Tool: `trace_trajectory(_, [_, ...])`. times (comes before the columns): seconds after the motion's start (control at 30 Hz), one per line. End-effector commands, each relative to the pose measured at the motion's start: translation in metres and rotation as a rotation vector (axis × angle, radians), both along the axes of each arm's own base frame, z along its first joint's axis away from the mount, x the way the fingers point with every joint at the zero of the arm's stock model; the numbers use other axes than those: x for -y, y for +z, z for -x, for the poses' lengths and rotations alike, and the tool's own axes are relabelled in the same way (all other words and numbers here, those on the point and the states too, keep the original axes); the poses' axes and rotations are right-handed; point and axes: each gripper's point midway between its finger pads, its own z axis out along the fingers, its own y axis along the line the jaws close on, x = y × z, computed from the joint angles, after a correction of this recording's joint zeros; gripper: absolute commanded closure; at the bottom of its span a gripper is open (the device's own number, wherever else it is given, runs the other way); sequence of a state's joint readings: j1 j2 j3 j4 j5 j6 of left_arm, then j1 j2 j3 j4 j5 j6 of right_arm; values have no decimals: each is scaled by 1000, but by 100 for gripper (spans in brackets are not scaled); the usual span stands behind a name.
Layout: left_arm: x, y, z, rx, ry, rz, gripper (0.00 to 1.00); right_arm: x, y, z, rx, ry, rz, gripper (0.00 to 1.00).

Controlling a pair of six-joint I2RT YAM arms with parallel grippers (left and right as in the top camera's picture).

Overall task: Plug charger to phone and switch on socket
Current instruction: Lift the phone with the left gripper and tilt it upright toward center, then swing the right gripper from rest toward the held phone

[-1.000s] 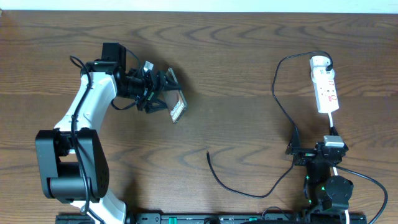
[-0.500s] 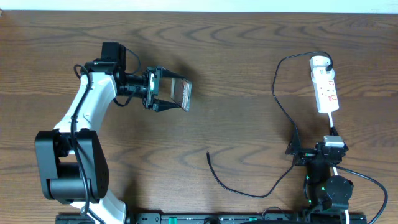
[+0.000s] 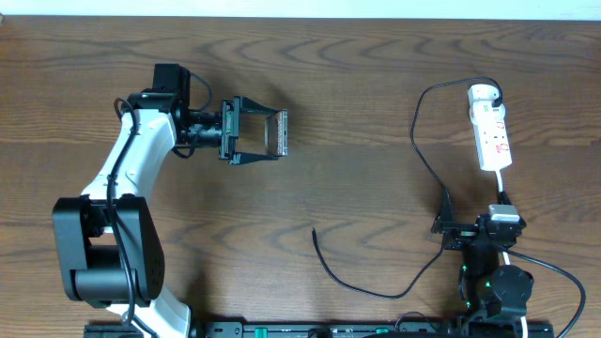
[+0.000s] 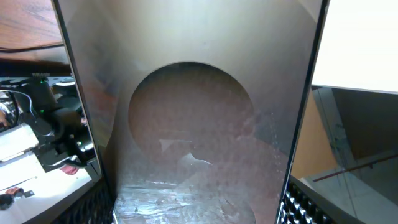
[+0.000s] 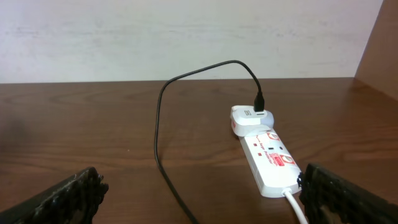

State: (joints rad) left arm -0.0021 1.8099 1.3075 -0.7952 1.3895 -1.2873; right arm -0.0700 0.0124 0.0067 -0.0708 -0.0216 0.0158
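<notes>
I am holding the phone (image 3: 278,133) tight in my left gripper (image 3: 270,135), with one finger on each side of it. From above the phone is looking thin, so I think I am holding it turned up on its edge, over the left part of the table (image 3: 357,188). It is not touching the wood. In my left wrist view the phone (image 4: 193,124) is filling almost the whole picture, right between my fingers. My right gripper (image 5: 200,193) is wide open and is holding nothing. It is sitting low at the near right side, looking at the socket (image 5: 267,155). The socket (image 3: 491,131) is lying at the far right, and the charger (image 3: 413,136) is running from the white plug (image 3: 482,93) at its end, looping down past my right arm. Its plug tip (image 3: 315,232) is lying free in the middle, near the front, well apart from the phone. So I think I am doing the first step, getting the phone ready. Next, I think my right gripper needs to pick up the plug tip, and my left one needs to bring the phone close so its little hole is facing the tip. The socket switch is waiting for later.
</notes>
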Motion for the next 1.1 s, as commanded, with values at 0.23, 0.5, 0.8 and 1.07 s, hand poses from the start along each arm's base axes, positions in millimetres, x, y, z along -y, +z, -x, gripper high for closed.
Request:
trace_trajectory(0.23, [0, 21, 3, 27, 0, 36, 93, 3, 0, 0, 1, -14, -13, 1])
trace_trajectory(0.5, [0, 21, 3, 26, 0, 36, 93, 3, 0, 0, 1, -14, -13, 1])
trace_trajectory(0.8, [0, 21, 3, 24, 1, 35, 93, 3, -1, 0, -4, -18, -13, 1])
trace_trajectory(1.07, [0, 21, 3, 25, 1, 35, 93, -10, 0, 0, -1, 57, -19, 1])
